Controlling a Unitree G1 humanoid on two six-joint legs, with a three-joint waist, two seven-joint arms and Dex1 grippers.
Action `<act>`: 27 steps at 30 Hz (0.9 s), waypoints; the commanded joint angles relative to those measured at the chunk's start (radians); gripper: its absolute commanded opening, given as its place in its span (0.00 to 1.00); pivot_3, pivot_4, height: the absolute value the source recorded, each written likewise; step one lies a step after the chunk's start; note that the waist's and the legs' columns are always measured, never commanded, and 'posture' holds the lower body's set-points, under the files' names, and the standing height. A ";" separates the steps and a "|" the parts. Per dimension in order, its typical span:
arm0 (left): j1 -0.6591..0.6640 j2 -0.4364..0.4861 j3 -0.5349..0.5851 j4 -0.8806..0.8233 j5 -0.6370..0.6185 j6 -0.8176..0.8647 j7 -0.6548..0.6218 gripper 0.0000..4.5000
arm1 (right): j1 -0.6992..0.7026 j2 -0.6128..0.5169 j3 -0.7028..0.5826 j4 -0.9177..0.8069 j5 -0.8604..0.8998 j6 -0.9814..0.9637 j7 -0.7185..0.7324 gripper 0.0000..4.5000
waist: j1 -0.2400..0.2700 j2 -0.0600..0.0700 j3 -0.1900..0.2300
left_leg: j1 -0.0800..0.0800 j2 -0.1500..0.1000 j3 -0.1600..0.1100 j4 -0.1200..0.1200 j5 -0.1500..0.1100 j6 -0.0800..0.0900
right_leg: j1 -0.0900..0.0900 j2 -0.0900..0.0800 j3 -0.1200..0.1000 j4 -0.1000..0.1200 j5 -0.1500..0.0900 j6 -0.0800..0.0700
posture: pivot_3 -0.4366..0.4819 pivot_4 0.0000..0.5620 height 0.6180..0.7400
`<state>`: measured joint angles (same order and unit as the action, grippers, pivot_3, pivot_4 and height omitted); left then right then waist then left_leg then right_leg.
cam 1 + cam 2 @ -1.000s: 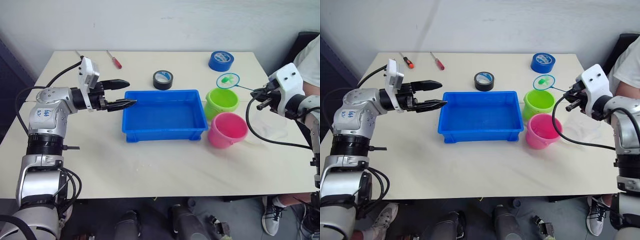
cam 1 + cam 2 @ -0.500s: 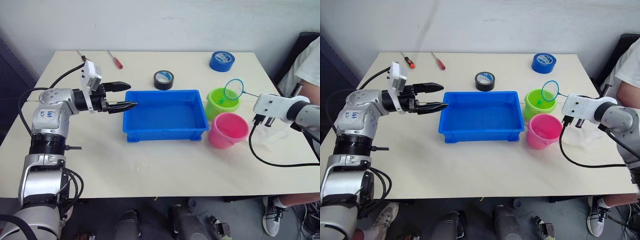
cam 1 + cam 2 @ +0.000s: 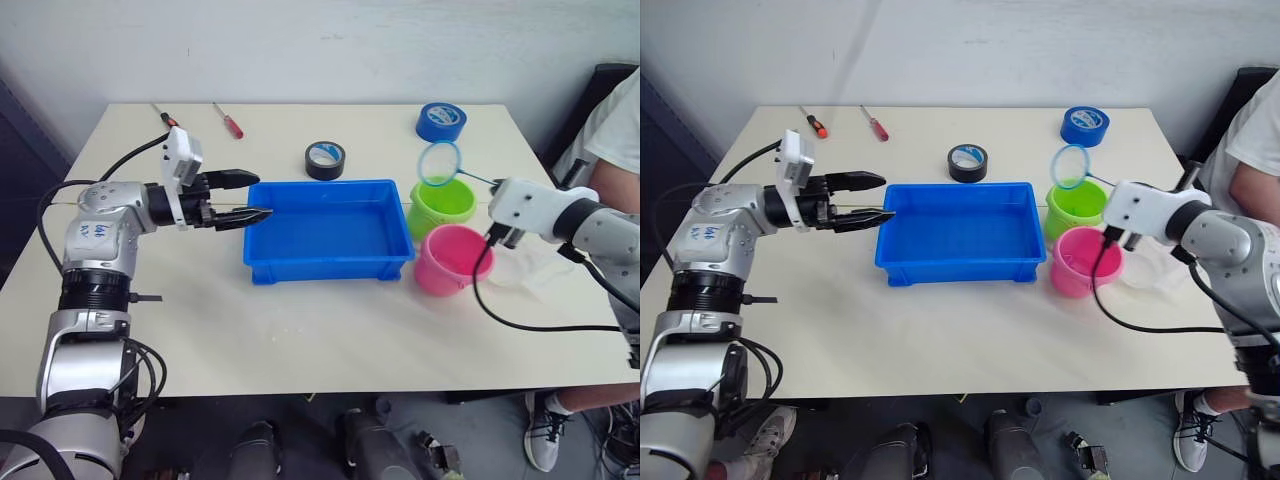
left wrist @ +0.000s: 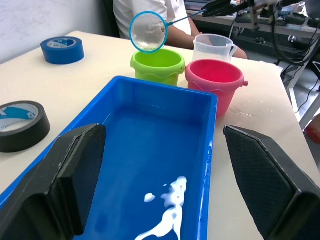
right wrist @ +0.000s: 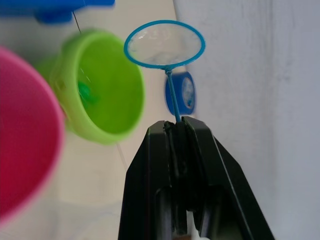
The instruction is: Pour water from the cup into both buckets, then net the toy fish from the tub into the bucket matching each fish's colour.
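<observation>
- The right gripper (image 5: pixel 176 131) is closed tight on the thin handle of the net (image 3: pixel 438 164), and the hoop hangs in the air above the green bucket (image 3: pixel 443 203).
- The net looks very light, with a soft mesh. I think the slim handle can turn between the fingers, so a firm hold on the handle is best.
- A green toy fish (image 5: pixel 84 93) lies inside the green bucket; the pink bucket (image 3: pixel 455 259) stands just beside it.
- The left gripper (image 3: pixel 243 197) is wide open and empty at the left end of the tub (image 3: pixel 328 232).
- The cup (image 4: pixel 213 47) stands to the right of the pink bucket.

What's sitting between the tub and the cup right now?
The green bucket and pink bucket stand between the tub and cup, seen in the left wrist view.
</observation>
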<state>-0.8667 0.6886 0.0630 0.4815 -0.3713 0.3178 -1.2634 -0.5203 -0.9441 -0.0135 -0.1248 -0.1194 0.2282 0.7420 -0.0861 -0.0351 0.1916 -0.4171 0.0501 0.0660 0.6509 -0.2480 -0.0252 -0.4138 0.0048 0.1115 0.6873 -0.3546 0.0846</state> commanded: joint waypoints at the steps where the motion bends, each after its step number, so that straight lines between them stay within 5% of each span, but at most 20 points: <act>1: 0.013 0.089 0.045 -0.102 -0.065 0.086 -0.077 0.92 | -0.079 0.007 -0.066 -0.098 0.204 0.189 0.135 0.00 | 0.001 0.000 0.000 | 0.001 0.000 0.000 0.000 0.000 0.000 | 0.000 0.000 0.000 0.001 0.000 0.000 | 0.48 0.27 0.95; 12: 0.169 0.269 0.093 -0.391 -0.177 0.267 -0.157 0.92 | -0.129 0.034 0.033 -0.177 0.607 0.415 0.495 0.00 | 0.004 0.000 0.000 | 0.006 -0.001 -0.003 -0.001 -0.002 0.003 | 0.006 -0.003 0.001 -0.001 -0.001 -0.002 | 0.48 0.27 0.95; 27: 0.398 0.244 -0.029 -0.600 -0.152 0.208 -0.160 0.92 | -0.016 0.248 0.323 -0.105 0.407 0.256 0.399 0.00 | 0.003 0.000 0.000 | 0.006 -0.001 -0.002 -0.001 -0.002 0.003 | 0.005 -0.002 0.002 0.001 -0.001 -0.002 | 0.48 0.27 0.95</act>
<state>-0.4735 0.9361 0.0407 -0.0890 -0.5370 0.5547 -1.4267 -0.5516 -0.7101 0.2985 -0.2274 0.3083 0.5149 1.1602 -0.0834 -0.0354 0.1916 -0.4114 0.0493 0.0638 0.6500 -0.2498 -0.0222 -0.4086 0.0024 0.1135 0.6876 -0.3561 0.0821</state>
